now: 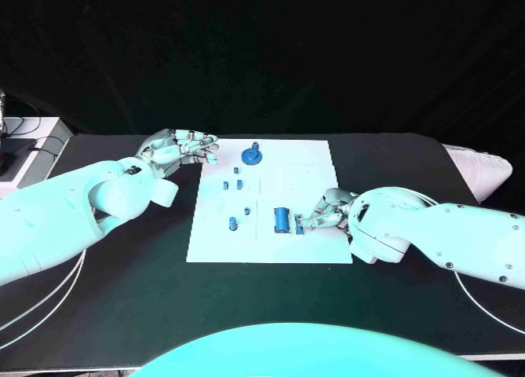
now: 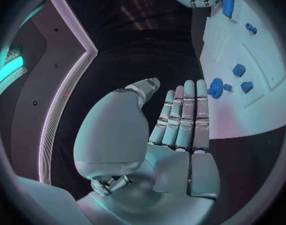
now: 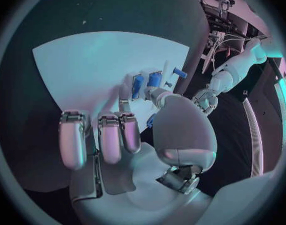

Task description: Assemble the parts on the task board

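Task board: the white plate lies in the middle of the head view on the black table, with its long axis running from the left of the frame to the right.
Cylinder part: a blue cylinder lies at lower centre of the board, with its long axis pointing up and down in the frame, parallel to the short edges of the board.
Round part: a blue disc with a short stem is at the top of the board, a little left of centre.
Small parts: two small blue pieces lie side by side in the upper left part of the board; two more lie lower, left of the cylinder.
My right hand: my right hand is at the right edge of the board, just right of the cylinder. Its fingers are bent toward the cylinder; I cannot tell if they touch or hold it. In the right wrist view blue pieces show just beyond my fingertips.
My left hand: my left hand is at the upper left corner of the board, near the round part. In the left wrist view its fingers are straight and pressed side by side, the thumb a little apart, and it holds nothing.
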`<control>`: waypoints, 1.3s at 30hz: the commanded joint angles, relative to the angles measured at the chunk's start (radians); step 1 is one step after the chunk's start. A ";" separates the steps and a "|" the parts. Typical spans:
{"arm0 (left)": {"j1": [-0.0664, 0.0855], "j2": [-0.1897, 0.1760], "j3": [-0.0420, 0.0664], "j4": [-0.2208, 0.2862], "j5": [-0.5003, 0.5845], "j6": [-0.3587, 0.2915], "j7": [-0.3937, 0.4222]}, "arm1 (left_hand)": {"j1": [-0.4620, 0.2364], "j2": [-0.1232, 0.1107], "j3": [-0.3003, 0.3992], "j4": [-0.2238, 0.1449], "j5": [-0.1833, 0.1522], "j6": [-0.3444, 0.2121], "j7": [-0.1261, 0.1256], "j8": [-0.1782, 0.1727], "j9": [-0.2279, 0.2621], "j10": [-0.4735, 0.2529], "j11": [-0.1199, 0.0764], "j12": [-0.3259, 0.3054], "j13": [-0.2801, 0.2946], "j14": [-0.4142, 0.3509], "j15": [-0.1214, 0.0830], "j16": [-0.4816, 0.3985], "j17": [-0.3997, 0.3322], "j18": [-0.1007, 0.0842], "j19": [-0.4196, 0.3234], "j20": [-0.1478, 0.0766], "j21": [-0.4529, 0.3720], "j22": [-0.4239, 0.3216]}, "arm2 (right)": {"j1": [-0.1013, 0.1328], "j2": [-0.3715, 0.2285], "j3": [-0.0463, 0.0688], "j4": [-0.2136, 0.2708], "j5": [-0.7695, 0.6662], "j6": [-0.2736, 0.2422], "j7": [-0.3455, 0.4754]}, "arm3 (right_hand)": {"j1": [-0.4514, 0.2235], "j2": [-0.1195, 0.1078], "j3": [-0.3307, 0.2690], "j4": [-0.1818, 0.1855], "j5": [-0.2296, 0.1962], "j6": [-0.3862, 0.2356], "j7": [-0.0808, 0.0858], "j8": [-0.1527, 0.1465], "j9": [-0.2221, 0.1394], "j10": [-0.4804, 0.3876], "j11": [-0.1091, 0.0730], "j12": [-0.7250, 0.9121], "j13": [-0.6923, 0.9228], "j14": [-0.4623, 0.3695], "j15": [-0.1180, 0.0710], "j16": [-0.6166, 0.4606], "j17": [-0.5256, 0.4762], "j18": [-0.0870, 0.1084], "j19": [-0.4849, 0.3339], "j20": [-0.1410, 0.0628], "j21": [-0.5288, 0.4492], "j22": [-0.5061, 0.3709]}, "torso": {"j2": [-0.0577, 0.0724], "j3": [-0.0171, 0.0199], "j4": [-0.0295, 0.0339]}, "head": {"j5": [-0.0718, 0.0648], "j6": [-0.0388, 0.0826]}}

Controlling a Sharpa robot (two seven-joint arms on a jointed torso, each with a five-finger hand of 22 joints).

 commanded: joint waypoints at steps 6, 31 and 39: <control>-0.001 0.002 0.000 0.000 0.006 0.017 0.003 | -0.002 0.008 0.001 0.005 0.001 -0.006 0.007 0.001 -0.001 -0.005 -0.002 -0.002 0.001 -0.002 0.007 -0.006 0.001 0.002 0.009 0.000 -0.004 -0.001 | -0.001 -0.053 0.000 0.042 0.009 0.044 0.093 | 0.111 -0.005 -0.058 -0.016 -0.188 0.014 -0.005 0.004 0.000 0.089 -0.006 -0.001 0.245 0.103 -0.005 0.004 0.261 -0.007 0.089 -0.006 0.006 0.243 | 0.000 0.0005 -0.0008 | 0.000 0.000; -0.005 0.003 0.000 0.000 0.006 0.019 0.007 | -0.002 0.009 0.000 0.007 0.001 -0.007 0.007 0.001 -0.001 -0.006 -0.002 -0.002 0.001 -0.002 0.008 -0.006 0.002 0.002 0.009 0.000 -0.006 -0.002 | -0.018 -0.035 0.000 0.009 0.007 0.024 0.076 | 0.174 0.033 -0.093 0.000 -0.246 0.036 -0.016 0.026 0.003 0.091 -0.014 0.005 0.248 0.104 -0.012 0.004 0.263 -0.009 0.092 -0.010 0.016 0.245 | 0.001 0.0000 0.0010 | -0.001 0.000; -0.005 0.004 0.000 0.000 0.006 0.019 0.007 | -0.002 0.009 0.000 0.007 0.001 -0.007 0.007 0.001 -0.001 -0.006 -0.002 -0.002 0.001 -0.002 0.008 -0.006 0.002 0.002 0.009 0.000 -0.006 -0.002 | -0.025 -0.014 0.000 -0.006 -0.007 0.006 0.061 | 0.176 0.039 -0.092 0.003 -0.241 0.038 -0.017 0.029 0.004 0.091 -0.016 0.004 0.247 0.104 -0.013 0.004 0.263 -0.009 0.092 -0.011 0.016 0.246 | 0.000 0.0001 0.0002 | 0.000 0.000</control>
